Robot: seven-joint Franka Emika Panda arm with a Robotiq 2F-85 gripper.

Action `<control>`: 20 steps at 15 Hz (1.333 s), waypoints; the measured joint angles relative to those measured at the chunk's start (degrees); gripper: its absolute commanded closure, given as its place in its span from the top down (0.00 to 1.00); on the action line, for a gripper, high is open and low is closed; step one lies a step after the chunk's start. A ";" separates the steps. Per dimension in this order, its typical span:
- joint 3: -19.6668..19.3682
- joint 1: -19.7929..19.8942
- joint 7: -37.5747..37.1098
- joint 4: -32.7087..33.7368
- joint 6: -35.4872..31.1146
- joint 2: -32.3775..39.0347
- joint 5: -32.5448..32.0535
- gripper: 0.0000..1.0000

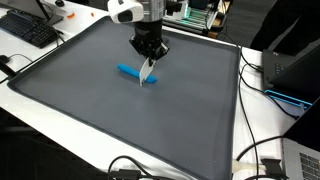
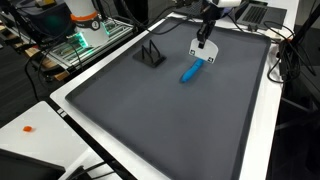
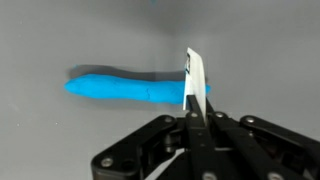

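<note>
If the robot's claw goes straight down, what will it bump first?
Probably the end of the blue stick, hit by the white card the gripper holds. Depth is unclear, so maybe the gray mat instead.

Checked all three views for writing: nothing can be read.

Wrist view, the closest look: the blue object (image 3: 125,88) and the white strip (image 3: 194,78) pinched in the gripper (image 3: 193,115) show plain surfaces with no legible print.

In an exterior view, the key legends on the keyboard (image 1: 30,30) are too small to make out.
</note>
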State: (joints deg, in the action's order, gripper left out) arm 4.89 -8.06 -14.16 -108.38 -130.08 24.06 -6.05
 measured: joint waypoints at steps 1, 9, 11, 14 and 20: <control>-0.06 0.00 0.10 0.43 0.00 0.45 -0.01 0.01; -0.32 -0.02 1.81 1.98 -0.21 2.31 -0.01 0.01; -0.37 -0.02 2.06 1.98 -0.37 2.54 -0.01 0.01; -0.47 -0.02 2.17 1.92 -0.68 2.82 -0.01 0.01; -0.59 0.01 2.26 1.40 -1.23 3.39 0.07 0.01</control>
State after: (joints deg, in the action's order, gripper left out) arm 4.30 -8.05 -11.91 -106.97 -131.31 27.44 -5.98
